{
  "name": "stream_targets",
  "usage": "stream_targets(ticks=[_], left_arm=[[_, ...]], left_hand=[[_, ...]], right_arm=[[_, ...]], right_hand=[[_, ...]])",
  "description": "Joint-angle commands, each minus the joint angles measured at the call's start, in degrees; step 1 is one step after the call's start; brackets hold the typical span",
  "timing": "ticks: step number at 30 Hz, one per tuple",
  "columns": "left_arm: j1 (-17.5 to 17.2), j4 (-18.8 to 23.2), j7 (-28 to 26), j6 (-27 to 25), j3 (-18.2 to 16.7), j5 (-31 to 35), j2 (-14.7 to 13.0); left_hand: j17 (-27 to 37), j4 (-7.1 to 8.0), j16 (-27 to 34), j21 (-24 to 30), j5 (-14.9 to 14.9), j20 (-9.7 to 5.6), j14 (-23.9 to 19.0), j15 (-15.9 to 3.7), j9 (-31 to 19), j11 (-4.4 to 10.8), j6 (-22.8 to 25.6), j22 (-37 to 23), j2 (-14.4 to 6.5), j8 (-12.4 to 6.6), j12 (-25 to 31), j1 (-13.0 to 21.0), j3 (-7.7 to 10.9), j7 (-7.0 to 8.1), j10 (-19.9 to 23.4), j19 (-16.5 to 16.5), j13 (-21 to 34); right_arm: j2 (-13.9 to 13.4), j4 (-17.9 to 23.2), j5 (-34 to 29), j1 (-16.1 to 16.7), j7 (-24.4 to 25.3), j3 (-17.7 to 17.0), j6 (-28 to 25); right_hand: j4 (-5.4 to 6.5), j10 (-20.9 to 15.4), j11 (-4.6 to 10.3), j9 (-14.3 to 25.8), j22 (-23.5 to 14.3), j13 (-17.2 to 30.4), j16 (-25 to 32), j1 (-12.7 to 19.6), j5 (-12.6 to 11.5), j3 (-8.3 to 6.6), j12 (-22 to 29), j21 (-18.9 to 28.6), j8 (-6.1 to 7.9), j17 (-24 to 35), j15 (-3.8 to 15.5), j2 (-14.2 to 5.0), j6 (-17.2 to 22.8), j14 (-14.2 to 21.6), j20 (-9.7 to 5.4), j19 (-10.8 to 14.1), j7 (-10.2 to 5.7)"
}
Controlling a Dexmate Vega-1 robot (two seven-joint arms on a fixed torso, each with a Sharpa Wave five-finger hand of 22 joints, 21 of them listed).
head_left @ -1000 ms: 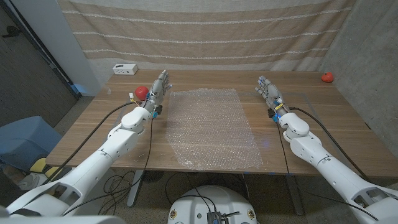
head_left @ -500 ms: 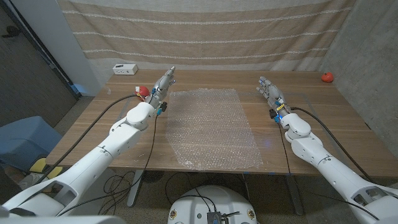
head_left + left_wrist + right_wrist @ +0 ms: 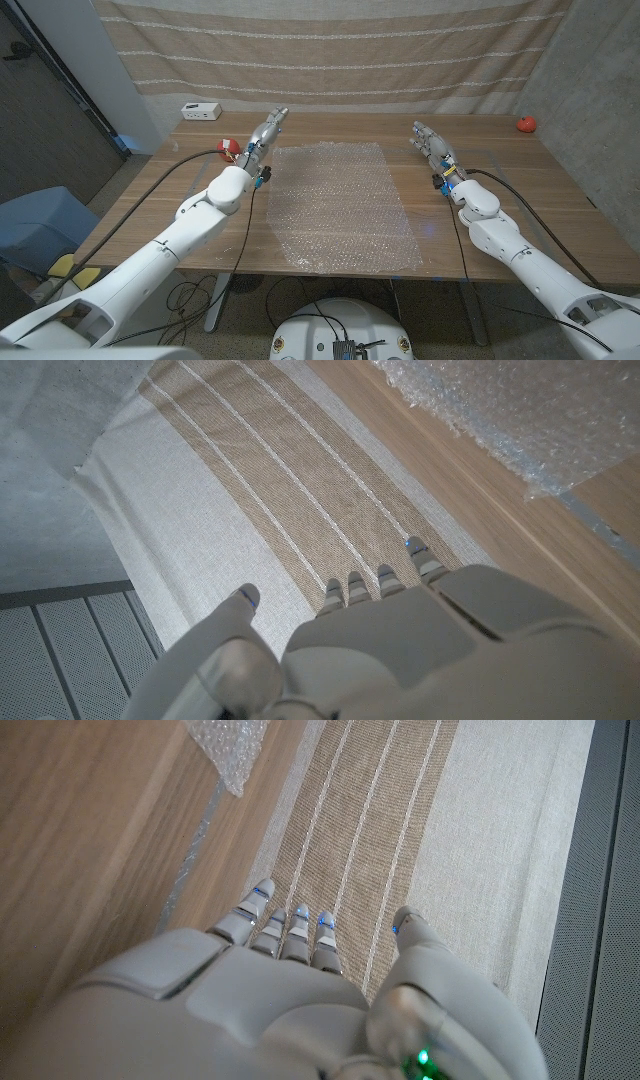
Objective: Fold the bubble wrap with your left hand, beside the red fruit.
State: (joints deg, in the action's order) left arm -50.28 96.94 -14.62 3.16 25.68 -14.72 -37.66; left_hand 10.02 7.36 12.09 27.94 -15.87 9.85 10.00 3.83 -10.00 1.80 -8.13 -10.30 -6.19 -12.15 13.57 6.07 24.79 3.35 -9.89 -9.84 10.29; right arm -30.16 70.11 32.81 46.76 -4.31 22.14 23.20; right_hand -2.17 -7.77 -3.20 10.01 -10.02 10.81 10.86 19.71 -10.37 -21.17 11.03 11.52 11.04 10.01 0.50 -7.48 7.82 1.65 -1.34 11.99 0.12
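At the far left corner of the bubble wrap (image 3: 342, 205), lying flat mid-tabletop (image 3: 520, 190), you are holding your left hand (image 3: 266, 130) empty, fingers extended, beside the red fruit (image 3: 229, 147), seemingly lining up a grasp; your right hand (image 3: 430, 140) is waiting open and clear

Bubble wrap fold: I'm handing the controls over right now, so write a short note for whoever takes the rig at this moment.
Left hand: holds nothing, fingers extended, reaching toward the far left corner of the bubble wrap; it is well above the sheet, not touching it.
Right hand: holds nothing, fingers apart, beside the sheet's right edge.
Bubble wrap: spread flat across the table's middle, no fold in it.
Red fruit: just left of the left wrist, near the sheet's far left corner. A second red fruit sits at the far right corner.
Done: only the approach.
Left: grip the sheet's edge with the left hand and fold it over.
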Motion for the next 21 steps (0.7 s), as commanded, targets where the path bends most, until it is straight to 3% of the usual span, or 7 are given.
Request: stream_targets(ticks=[1, 4, 8, 13, 15, 16, 21], left_arm=[[-2.2, 4.5, -1.7, -2.7, -0.2, 3.3, -1.7], [-2.5, 5.1, -1.7, -2.8, -0.1, 4.0, -1.9], [-2.7, 6.3, -1.9, -3.5, 0.2, 5.5, -2.4], [-3.0, 7.2, -1.9, -4.0, 0.3, 6.5, -2.6], [-3.1, 7.3, -1.9, -4.2, 0.3, 6.6, -2.6], [-3.2, 7.3, -1.9, -4.2, 0.3, 6.6, -2.5], [-3.3, 7.4, -2.0, -4.4, 0.0, 6.8, -2.5]], left_hand=[[0.1, -0.27, -0.2, -0.4, 0.2, 0.5, 1.1, 0.62, -0.2, -1.52, 0.6, -0.2, -1.3, 0.16, 0.3, 0.7, 0.42, -0.04, -2.0, -1.5, 0.1], [0.1, -0.33, -0.2, -0.4, 0.5, 0.69, 0.6, 0.76, -0.2, -1.1, 1.2, -0.2, -1.2, 0.2, 0.3, 0.9, 0.46, -0.17, -1.4, -1.1, 0.1], [0.1, -0.38, -0.2, -0.4, 0.7, 0.83, 0.0, 0.87, -0.2, -1.97, 1.9, -0.2, -1.1, 0.17, 0.4, 1.0, 0.51, -0.24, -0.5, -0.5, 0.2], [0.2, -0.44, -0.3, -0.5, 1.0, 1.03, -0.5, 0.93, -0.2, -1.27, 2.5, -0.3, -1.0, 0.27, 0.2, 1.1, 0.59, -0.38, -0.1, 0.0, 0.2], [0.2, -0.46, -0.3, -0.5, 1.2, 1.04, -0.7, 0.98, -0.2, -1.88, 2.6, -0.3, -1.0, 0.33, 0.2, 1.2, 0.61, -0.47, 0.1, 0.1, 0.2], [0.2, -0.47, -0.4, -0.6, 1.2, 1.09, -0.7, 0.95, -0.2, -1.25, 2.7, -0.3, -1.0, 0.41, 0.1, 1.2, 0.63, -0.48, 0.0, 0.2, 0.2], [0.2, -0.49, -0.4, -0.6, 1.4, 1.22, -1.1, 1.08, -0.2, -1.88, 2.8, -0.3, -0.9, 0.57, 0.0, 1.3, 0.65, -0.55, 0.4, 0.6, 0.2]], right_arm=[[-0.3, -0.5, -0.5, -0.7, -1.3, 0.6, 0.2], [-0.5, -0.4, -0.9, -0.8, -1.3, 0.7, 0.4], [-0.4, -0.8, -1.1, -1.1, -1.5, 0.8, 0.9], [-0.3, -1.1, -1.0, -1.3, -1.8, 0.9, 0.8], [-0.3, -1.2, -1.0, -1.4, -1.9, 0.9, 0.8], [-0.3, -1.2, -1.1, -1.5, -1.9, 1.0, 0.8], [-1.7, 0.8, -4.3, -0.9, 0.3, 1.6, 0.7]], right_hand=[[-0.33, -0.1, -0.36, 0.3, -0.1, 0.1, 0.3, 0.4, 0.1, -0.09, 0.4, 0.1, 0.35, 0.3, -0.35, 0.02, 0.7, 0.2, 0.13, 0.2, 0.02], [-0.4, -0.1, -0.41, 0.3, -0.1, 0.1, 0.3, 0.4, 0.1, -0.08, 0.3, 0.2, 0.35, 0.3, -0.39, 0.02, 0.8, 0.2, 0.18, 0.2, 0.05], [-0.55, -0.1, -0.44, 0.3, -0.1, 0.1, 0.3, 0.5, 0.1, -0.08, 0.4, 0.1, 0.42, 0.4, -0.43, -0.03, 1.1, 0.2, 0.22, 0.2, 0.02], [-0.69, -0.1, -0.44, 0.3, -0.1, 0.1, 0.3, 0.6, 0.1, -0.11, 0.4, 0.1, 0.41, 0.4, -0.44, -0.09, 1.2, 0.2, 0.25, 0.2, -0.04], [-0.73, -0.1, -0.46, 0.3, -0.1, 0.1, 0.3, 0.7, 0.1, -0.11, 0.3, 0.1, 0.39, 0.4, -0.42, -0.12, 1.2, 0.2, 0.28, 0.2, -0.03], [-0.76, 0.0, -0.45, 0.3, -0.1, 0.1, 0.3, 0.7, 0.1, -0.12, 0.3, 0.1, 0.4, 0.4, -0.41, -0.13, 1.3, 0.2, 0.27, 0.2, -0.08], [-0.87, 0.0, -0.4, 0.3, -0.1, 0.1, 0.3, 0.8, 0.1, -0.15, 0.3, 0.1, 0.37, 0.4, -0.41, -0.2, 1.3, 0.2, 0.24, 0.2, -0.1]])
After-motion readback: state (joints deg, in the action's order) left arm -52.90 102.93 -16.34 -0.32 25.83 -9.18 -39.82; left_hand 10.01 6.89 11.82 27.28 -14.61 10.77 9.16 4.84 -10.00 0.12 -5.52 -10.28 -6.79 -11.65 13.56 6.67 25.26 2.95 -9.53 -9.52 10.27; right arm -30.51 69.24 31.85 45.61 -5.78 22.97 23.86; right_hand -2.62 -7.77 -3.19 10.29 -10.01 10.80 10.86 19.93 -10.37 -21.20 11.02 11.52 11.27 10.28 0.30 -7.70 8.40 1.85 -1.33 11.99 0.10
